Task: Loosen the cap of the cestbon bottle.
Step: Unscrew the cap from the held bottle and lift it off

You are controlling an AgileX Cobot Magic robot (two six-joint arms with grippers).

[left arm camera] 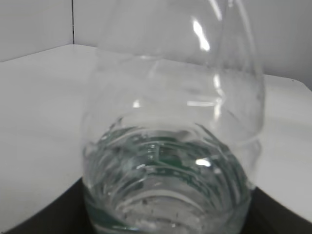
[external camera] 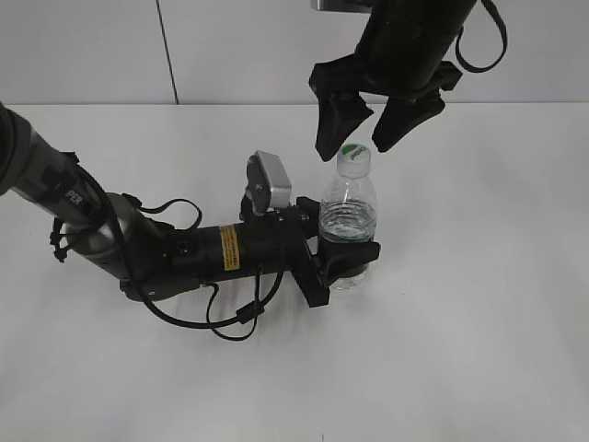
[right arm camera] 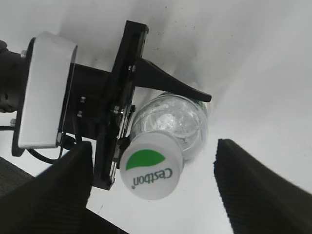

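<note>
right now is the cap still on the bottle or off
On. The white cap sits on the neck of the upright cestbon bottle; the right gripper hangs open just above it, not touching it.

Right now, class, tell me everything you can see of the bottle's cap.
The cap is small, round, of white plastic, with a green leaf-shaped patch and the word Cestbon printed on its top. It sits on the neck of the upright bottle, whose body the left pincer clamps. The right pincer hangs open just above it, one finger to each side, neither touching. Whether it is loosened cannot be told.
</note>
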